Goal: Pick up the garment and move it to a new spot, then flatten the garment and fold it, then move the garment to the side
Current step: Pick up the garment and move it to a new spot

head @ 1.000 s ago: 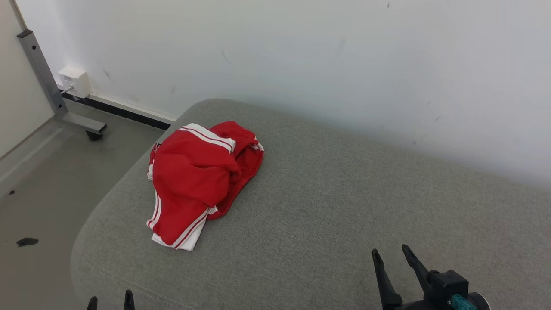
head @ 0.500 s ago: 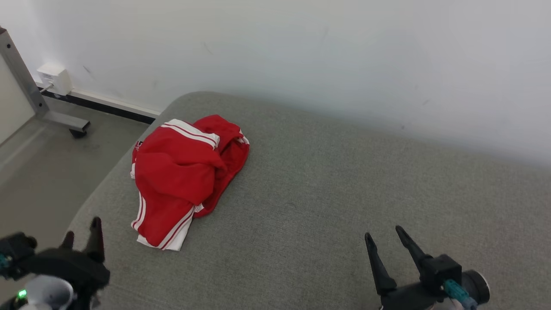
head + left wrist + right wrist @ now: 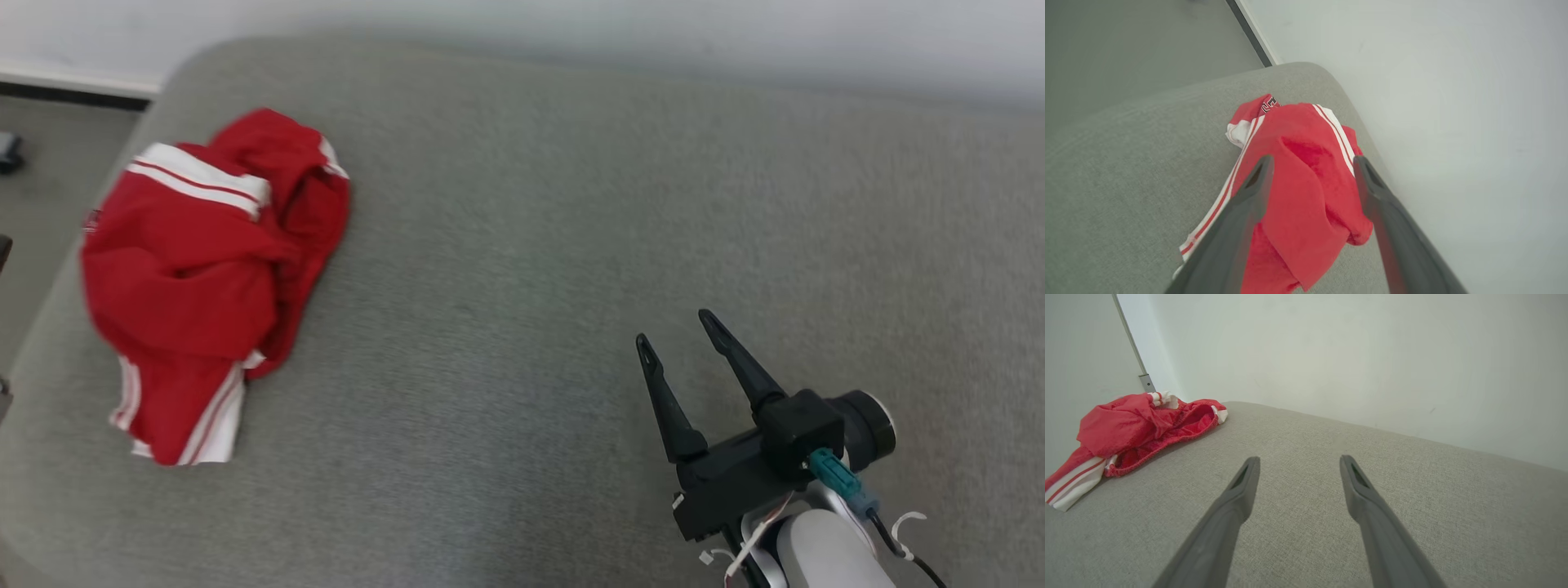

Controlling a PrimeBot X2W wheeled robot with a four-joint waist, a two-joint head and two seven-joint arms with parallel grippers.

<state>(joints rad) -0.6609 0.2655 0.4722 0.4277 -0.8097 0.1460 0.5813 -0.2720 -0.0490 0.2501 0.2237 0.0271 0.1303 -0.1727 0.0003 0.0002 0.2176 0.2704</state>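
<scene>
- The red sports shorts (image 3: 204, 269) lie in a crumpled heap at the left end of the grey upholstered cushion (image 3: 531, 204), near its rounded far corner and the white wall (image 3: 1453, 102).
- The cloth looks thin and limp. It has white side stripes and a gathered elastic waistband that gapes open. The cushion is a coarse, matte weave with soft, rounded edges.
- The first step, the pick-up, is not yet done: no part of the heap is lifted.
- The left gripper (image 3: 1312, 159) is aimed at the heap with its fingers spread wide and empty, seemingly clear of the cloth.
- The right gripper (image 3: 673, 327) is also wide open and empty, over bare cushion well apart from the shorts.
- Next, the left gripper probably needs to come down on a raised fold and pinch it. Such slack fabric may give up a single layer and trail.
</scene>
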